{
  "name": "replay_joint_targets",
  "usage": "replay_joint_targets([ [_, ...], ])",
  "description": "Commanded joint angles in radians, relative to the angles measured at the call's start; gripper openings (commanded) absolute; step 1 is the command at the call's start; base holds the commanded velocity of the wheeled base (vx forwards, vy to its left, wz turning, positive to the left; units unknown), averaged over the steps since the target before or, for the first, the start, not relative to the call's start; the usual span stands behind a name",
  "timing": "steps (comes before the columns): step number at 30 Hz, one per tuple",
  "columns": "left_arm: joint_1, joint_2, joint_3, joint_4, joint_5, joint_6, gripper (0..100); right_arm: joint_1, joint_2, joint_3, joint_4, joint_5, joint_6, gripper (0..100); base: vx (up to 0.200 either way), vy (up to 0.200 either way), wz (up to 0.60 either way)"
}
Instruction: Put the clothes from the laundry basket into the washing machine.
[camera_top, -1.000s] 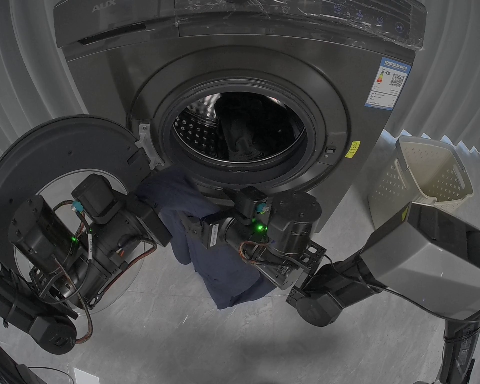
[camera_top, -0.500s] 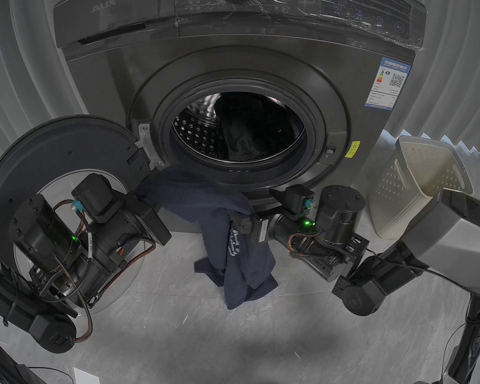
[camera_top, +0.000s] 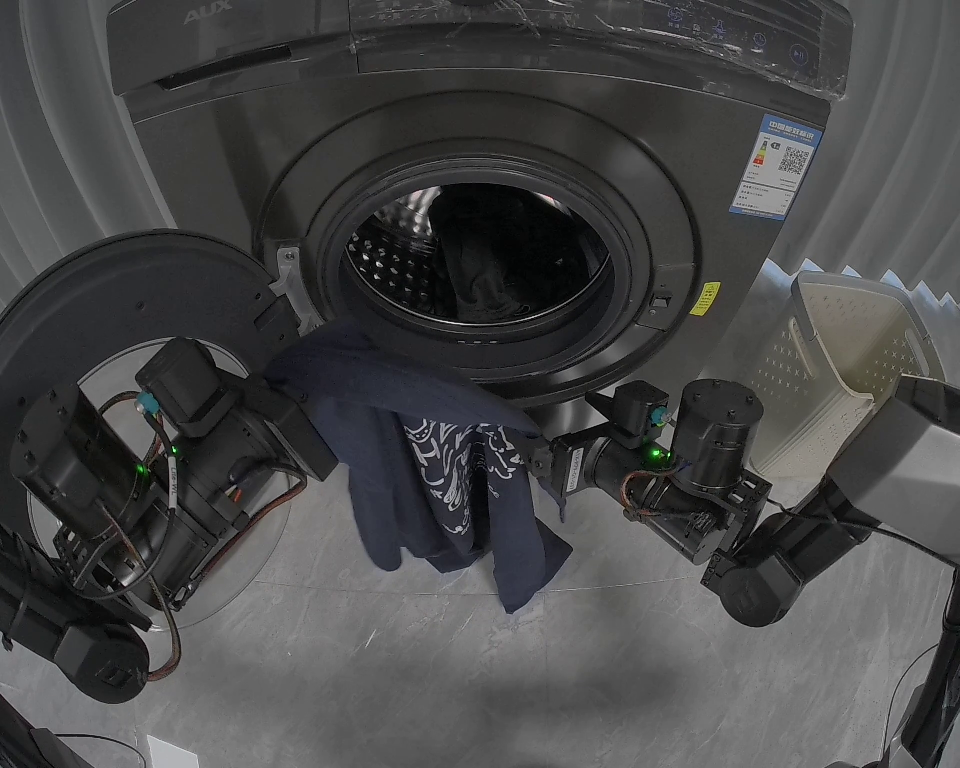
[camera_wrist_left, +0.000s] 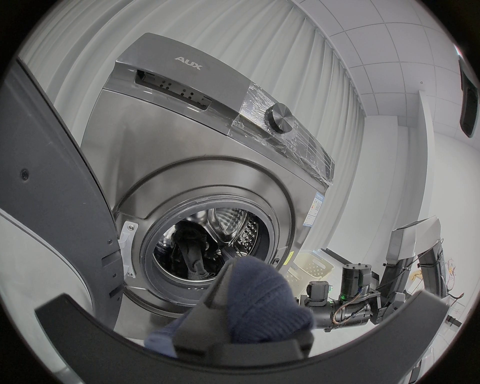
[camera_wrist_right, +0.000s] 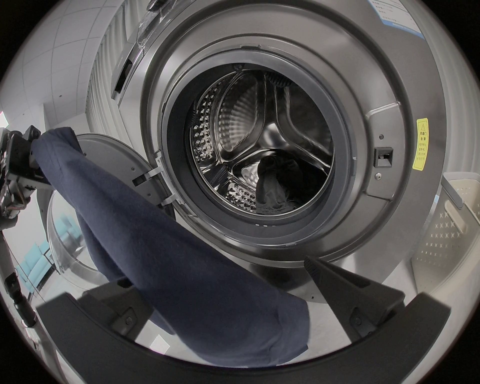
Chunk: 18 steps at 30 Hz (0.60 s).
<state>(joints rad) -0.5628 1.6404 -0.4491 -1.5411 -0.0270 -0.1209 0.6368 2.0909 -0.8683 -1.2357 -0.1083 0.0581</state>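
Navy knit garment (camera_top: 440, 455), white print, hangs limp just below the washing machine's (camera_top: 600, 130) round steel port. Left gripper (camera_top: 295, 395) clamps one bunched end. Right gripper (camera_top: 540, 462) is spread, cloth draped across.

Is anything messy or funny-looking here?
Yes. The dark blue garment is not inside the grey washing machine: it hangs stretched between the left gripper and the right gripper, just below the round door opening, its end drooping toward the floor.
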Motion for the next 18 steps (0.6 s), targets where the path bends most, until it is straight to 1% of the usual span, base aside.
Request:
replay_joint_targets([
  [1,-0.002,-0.001,0.0,-0.001,-0.001,0.0,0,-0.006,0.0,0.003,-0.004,0.002,-0.004,100,0.0,0.0,0.0],
  [7,-0.002,0.001,0.003,-0.001,-0.001,0.0,0,0.003,-0.022,0.0,-0.005,0.004,-0.006,100,0.0,0.0,0.0],
  [13,-0.002,0.004,0.006,-0.002,-0.001,0.0,0,-0.006,-0.043,0.008,-0.005,0.004,-0.006,100,0.0,0.0,0.0],
  [17,-0.005,0.004,0.006,-0.002,-0.001,0.0,0,-0.005,-0.026,-0.003,-0.007,0.006,-0.003,100,0.0,0.0,0.0],
  [18,-0.006,0.002,0.007,-0.002,-0.002,0.0,0,0.004,0.015,-0.015,-0.01,0.006,0.0,100,0.0,0.0,0.0],
])
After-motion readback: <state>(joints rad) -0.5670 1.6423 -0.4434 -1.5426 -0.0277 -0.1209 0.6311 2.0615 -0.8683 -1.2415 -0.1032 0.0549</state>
